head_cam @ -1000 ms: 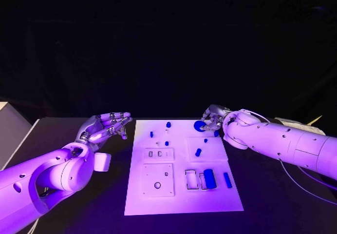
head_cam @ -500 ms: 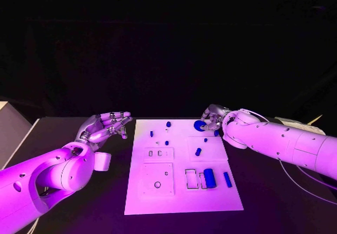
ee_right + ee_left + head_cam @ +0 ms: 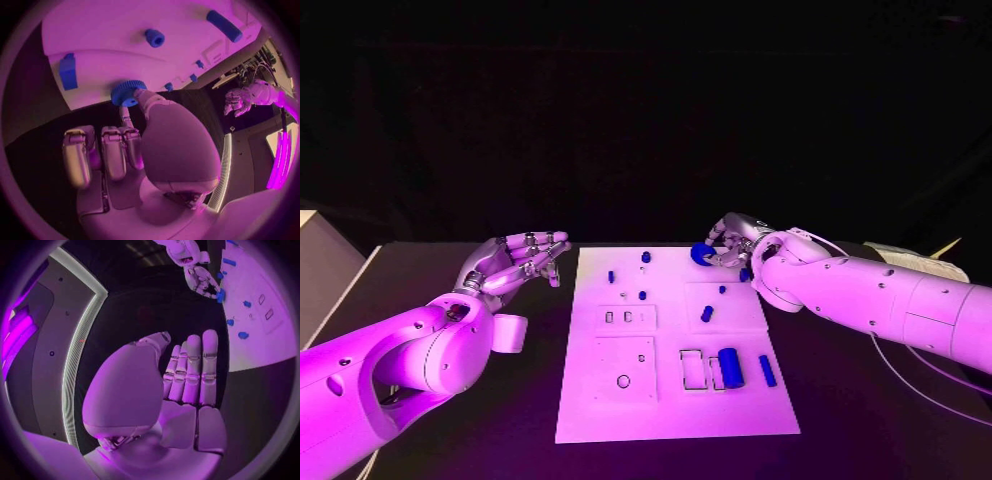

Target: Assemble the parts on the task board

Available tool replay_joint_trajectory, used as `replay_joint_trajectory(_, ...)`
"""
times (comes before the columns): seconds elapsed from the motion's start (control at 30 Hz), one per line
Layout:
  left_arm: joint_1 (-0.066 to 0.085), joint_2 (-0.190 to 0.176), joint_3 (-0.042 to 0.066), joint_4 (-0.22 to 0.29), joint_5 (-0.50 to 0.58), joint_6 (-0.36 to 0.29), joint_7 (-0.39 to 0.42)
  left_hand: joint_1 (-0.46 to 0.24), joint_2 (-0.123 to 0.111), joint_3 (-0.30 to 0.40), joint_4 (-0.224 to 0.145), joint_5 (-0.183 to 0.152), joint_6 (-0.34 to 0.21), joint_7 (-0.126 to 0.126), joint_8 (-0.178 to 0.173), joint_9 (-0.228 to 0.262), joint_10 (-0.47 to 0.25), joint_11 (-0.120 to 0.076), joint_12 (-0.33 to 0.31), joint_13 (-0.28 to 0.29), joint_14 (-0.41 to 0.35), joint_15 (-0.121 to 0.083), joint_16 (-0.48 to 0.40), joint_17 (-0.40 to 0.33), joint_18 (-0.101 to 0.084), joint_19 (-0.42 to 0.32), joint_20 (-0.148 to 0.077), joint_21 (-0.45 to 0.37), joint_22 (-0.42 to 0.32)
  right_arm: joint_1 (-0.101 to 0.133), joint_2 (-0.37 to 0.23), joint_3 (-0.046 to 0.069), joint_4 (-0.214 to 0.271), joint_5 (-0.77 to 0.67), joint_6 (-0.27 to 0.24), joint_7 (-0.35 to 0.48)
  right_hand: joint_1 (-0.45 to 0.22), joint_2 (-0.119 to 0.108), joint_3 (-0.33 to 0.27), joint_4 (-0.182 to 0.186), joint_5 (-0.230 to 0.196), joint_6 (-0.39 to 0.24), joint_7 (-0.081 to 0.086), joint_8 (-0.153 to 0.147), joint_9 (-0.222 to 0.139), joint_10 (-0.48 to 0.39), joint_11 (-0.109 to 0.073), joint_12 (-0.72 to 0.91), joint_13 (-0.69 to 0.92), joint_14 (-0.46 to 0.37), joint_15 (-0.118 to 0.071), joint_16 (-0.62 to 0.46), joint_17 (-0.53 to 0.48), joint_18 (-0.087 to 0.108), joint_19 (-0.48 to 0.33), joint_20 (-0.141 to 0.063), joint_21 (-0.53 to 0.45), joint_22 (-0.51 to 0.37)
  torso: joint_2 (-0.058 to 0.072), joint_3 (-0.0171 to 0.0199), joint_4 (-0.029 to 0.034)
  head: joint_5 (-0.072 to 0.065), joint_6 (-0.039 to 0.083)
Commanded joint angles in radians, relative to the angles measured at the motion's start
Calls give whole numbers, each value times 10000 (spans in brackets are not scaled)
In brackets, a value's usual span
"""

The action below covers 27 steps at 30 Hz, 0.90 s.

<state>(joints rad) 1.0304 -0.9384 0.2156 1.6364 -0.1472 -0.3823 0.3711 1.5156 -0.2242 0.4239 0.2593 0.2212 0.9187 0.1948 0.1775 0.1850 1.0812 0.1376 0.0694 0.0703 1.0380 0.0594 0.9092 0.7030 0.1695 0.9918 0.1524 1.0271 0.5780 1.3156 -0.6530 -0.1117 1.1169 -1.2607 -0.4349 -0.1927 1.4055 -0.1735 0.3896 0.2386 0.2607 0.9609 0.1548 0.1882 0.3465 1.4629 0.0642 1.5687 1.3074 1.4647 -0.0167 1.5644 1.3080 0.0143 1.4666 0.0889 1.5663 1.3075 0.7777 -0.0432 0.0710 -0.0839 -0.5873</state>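
Note:
The white task board lies in the middle of the black table. My right hand hovers over the board's far right corner and pinches a round blue gear between its thumb and fingers. In the right wrist view the gear hangs just off the board edge. My left hand hovers beside the board's far left edge, fingers extended and holding nothing. On the board lie a thick blue cylinder, a blue bar, a small blue block and several small blue pegs.
A white box stands at the table's left edge. A pale object with a cable lies behind my right arm. White frames and slots are set into the near half of the board.
My right hand has moved the blue gear slightly to the left. The left hand has stayed where it was.

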Motion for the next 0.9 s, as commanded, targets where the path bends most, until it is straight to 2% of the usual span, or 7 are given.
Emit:
replay_joint_trajectory(0.03,3,2,8,18,-28,156,40,-44,70,27,-29,-29,-32,-5,-10,10,-44,-9,3,16,-75,22,57,-10,158,-66,25,17,10,23,-28,8,367,-560,-1094,220,-205,-122,42,-14,-73,360,-184,195,80,1079,-60,21,2633,1061,-50,64,2628,-143,1042,-60,44,2633,-16,-8,7,18,0)
replay_joint_trajectory(0.2,3,3,8,16,-28,155,36,-44,70,27,-29,-29,-32,-5,-10,10,-44,-9,3,16,-75,22,57,-10,158,-66,25,17,10,48,88,12,960,-986,-1365,148,-264,-174,48,-24,-207,361,-186,197,79,1079,-60,21,2633,1061,-52,64,2628,-143,1042,-62,44,2633,-4,-1,26,23,27)
replay_joint_trajectory(0.4,3,15,8,10,-28,159,33,-28,75,40,-45,-27,-31,-6,-8,13,-44,-10,4,16,-79,21,61,-15,158,-73,24,28,14,33,544,-4,1310,-1403,-1229,-2,-267,-184,48,-29,-218,362,-187,197,78,1079,-61,21,2633,1061,-53,64,2628,-143,1042,-62,44,2633,17,2,32,71,52)
replay_joint_trajectory(0.53,4,30,8,12,-28,161,30,-28,75,40,-45,-27,-31,-6,-8,13,-44,-10,4,16,-79,21,61,-15,158,-73,24,28,14,-29,967,-67,1237,-1537,-1001,-119,-270,-206,51,-42,-232,359,-188,196,77,1079,-60,21,2633,1061,-57,64,2628,-143,1042,-64,44,2633,21,-3,14,102,54)
replay_joint_trajectory(0.63,4,37,8,17,-28,164,27,-28,75,40,-45,-27,-31,-6,-8,13,-44,-10,4,16,-79,21,61,-15,158,-73,24,28,14,-88,1206,-99,1109,-1617,-895,-209,-267,-213,54,-49,-234,357,-189,195,76,1079,-60,21,2633,1061,-59,64,2628,-143,1042,-64,44,2633,30,-2,32,98,45)
replay_joint_trajectory(0.9,5,32,8,21,-28,161,21,-28,75,40,-45,-27,-31,-6,-8,13,-44,-10,4,16,-79,21,61,-15,158,-73,24,28,14,-184,1581,-127,779,-1728,-701,-377,-266,-274,73,-94,-173,333,-184,181,68,1079,-60,21,2633,1061,-64,64,2628,-143,1042,-69,44,2633,34,0,17,136,-4)
